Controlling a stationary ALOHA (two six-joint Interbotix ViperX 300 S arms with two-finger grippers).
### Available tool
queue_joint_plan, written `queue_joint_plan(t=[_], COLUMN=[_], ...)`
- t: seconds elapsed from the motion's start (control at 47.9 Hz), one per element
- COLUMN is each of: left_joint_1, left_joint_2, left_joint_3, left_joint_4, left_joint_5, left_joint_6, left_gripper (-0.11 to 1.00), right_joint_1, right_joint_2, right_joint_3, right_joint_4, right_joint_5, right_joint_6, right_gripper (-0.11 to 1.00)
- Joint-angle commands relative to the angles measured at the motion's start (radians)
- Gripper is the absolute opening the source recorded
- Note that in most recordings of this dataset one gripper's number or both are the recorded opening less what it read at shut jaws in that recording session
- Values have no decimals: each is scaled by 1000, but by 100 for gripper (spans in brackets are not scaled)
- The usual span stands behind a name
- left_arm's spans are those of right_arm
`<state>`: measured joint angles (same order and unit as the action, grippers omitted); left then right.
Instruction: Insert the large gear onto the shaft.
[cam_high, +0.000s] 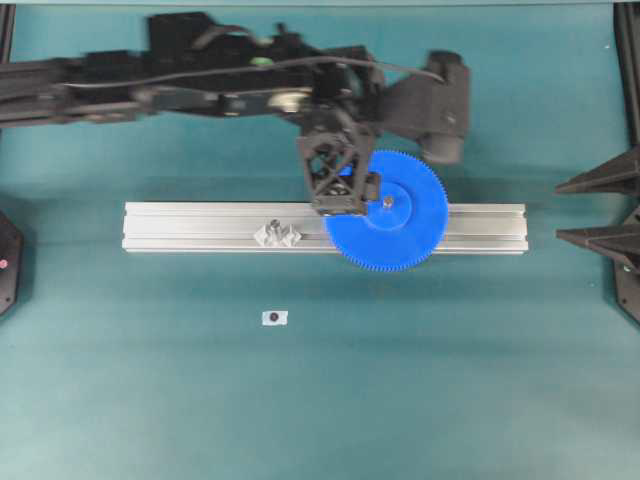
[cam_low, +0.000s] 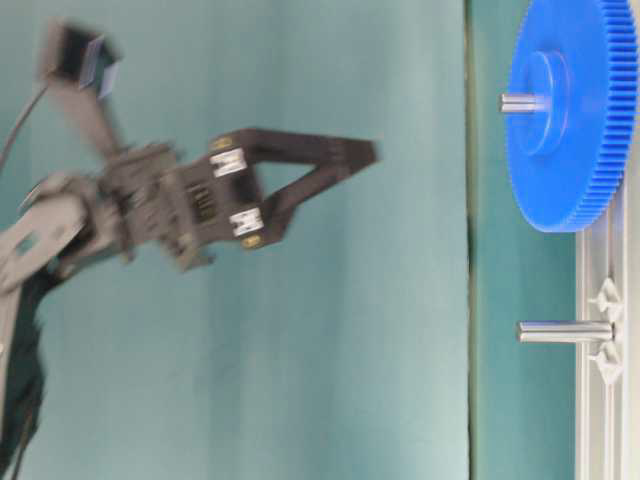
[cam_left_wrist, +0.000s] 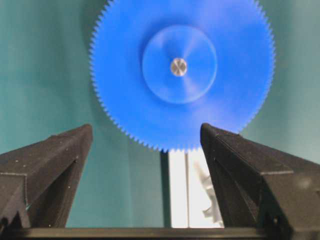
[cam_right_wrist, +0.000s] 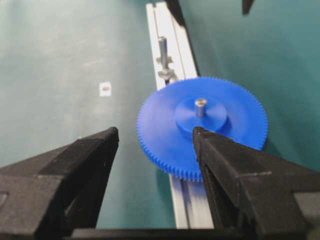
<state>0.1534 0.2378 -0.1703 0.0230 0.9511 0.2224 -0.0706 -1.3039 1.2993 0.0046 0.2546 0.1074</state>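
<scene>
Black left gripper (cam_left_wrist: 145, 145) jaws spread wide, empty, above the aluminium rail (cam_high: 200, 228); large gear (cam_high: 386, 211) already sits on its shaft (cam_high: 386, 202) — lift straight away, no snagging; right gripper (cam_right_wrist: 155, 150) gapes empty too

No words, brand names or numbers can be read in any view; the one sign-like thing is a small white sticker (cam_high: 274, 317) with a dark round dot, lying on the teal counter (cam_high: 450, 380) in front of the aluminium rail (cam_high: 200, 228). In the right wrist view its dot looks reddish, and it carries no lettering that can be made out.
</scene>
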Motion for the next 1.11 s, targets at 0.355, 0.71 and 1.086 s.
queue_joint_plan(t=[0.355,0.71,1.086], left_joint_1=[-3,-29,-66], left_joint_2=[-301,-439,-569], left_joint_3=[316,488,663], left_joint_4=[0,0,0], left_joint_5=[-186,-273,-405], left_joint_6=[-114,-123,-152], left_gripper=[88,87,87], right_joint_1=[-74,-66,-51], right_joint_2=[21,20,23], right_joint_3=[-28,-28,-21], right_joint_4=[-18,-15,-14], right_joint_5=[51,55,51], right_joint_6=[3,6,8], right_gripper=[70,70,70])
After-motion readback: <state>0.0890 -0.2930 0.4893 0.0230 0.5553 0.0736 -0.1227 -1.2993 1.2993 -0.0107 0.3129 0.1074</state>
